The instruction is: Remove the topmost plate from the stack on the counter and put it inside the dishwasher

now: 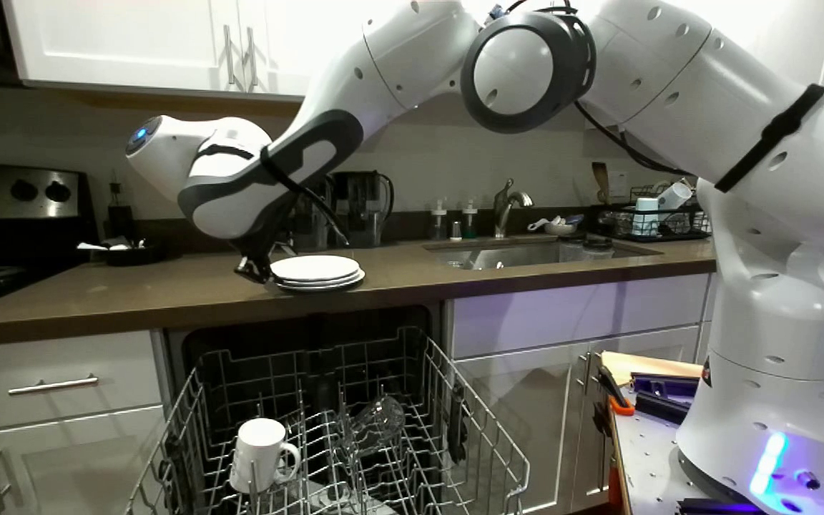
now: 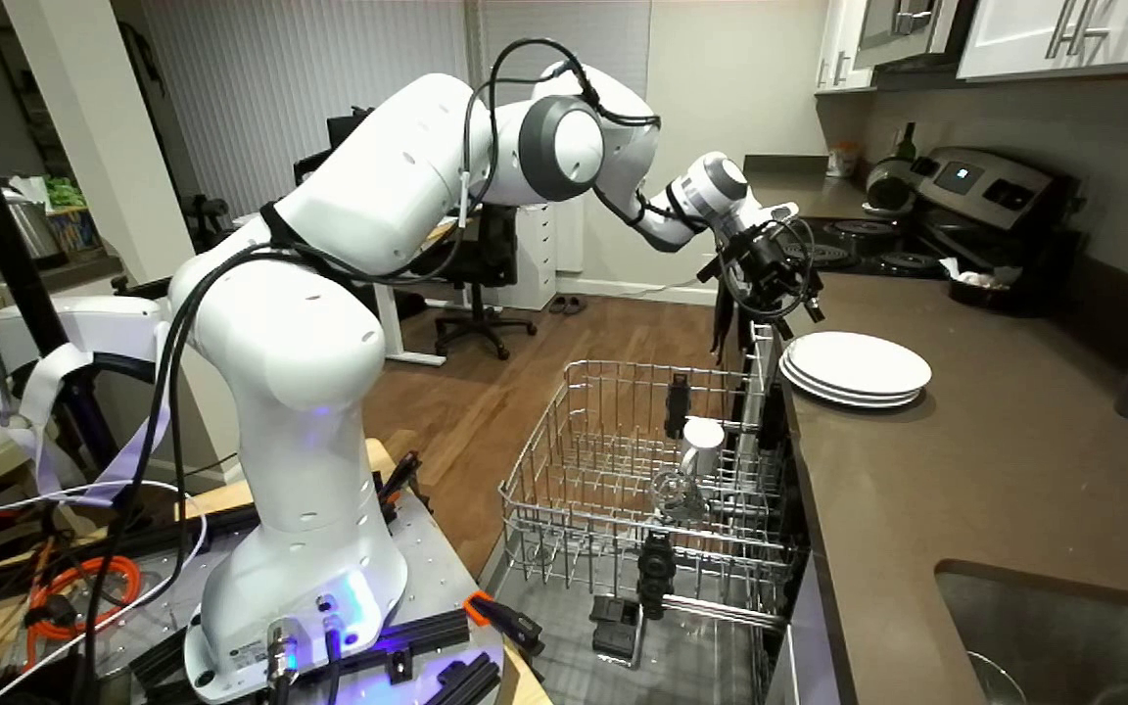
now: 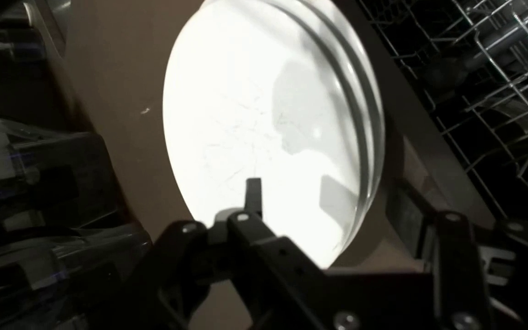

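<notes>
The hand [image 3: 328,205] hangs just beside the stack [image 2: 848,399], fingers [image 3: 253,195] spread well apart and holding nothing. Seen from the wrist, one finger shows against the face of the top plate [image 3: 255,128], which lies on the stack, and the other outside its rim, towards the dishwasher [image 1: 355,323]; I'd guess they are set that way to take the edge between them, though I can't tell whether either touches. The stack sits by the hand at the front edge of the counter [image 2: 916,470], handily above the dishwasher, whose rack [image 2: 623,365] is drawn out below, presumably so a plate can come down into it. Lower than the hand, a mug [image 1: 256,458] and a glass [image 1: 380,422] occupy that rack, so the plate will likely want slots clear of both.
</notes>
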Motion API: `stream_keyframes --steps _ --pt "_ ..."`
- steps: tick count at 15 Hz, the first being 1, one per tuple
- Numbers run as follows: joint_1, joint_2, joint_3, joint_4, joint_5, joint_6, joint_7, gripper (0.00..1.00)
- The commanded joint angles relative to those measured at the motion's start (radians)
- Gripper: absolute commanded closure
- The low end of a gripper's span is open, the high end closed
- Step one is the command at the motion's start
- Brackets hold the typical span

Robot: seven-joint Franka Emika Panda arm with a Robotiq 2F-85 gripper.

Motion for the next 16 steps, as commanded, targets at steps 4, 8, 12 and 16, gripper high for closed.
stream_keyframes --steps 4,8,12,16 --pt "-0.040 0.004 0.024 0.016 0.030 0.033 -0.066 0.75" --pt "-0.048 0.005 0.038 0.016 0.048 0.035 -0.081 0.70" --pt "-0.060 0.005 0.044 0.019 0.060 0.040 -0.103 0.83" --pt "-0.068 0.004 0.051 0.019 0.099 0.051 -0.130 0.97"
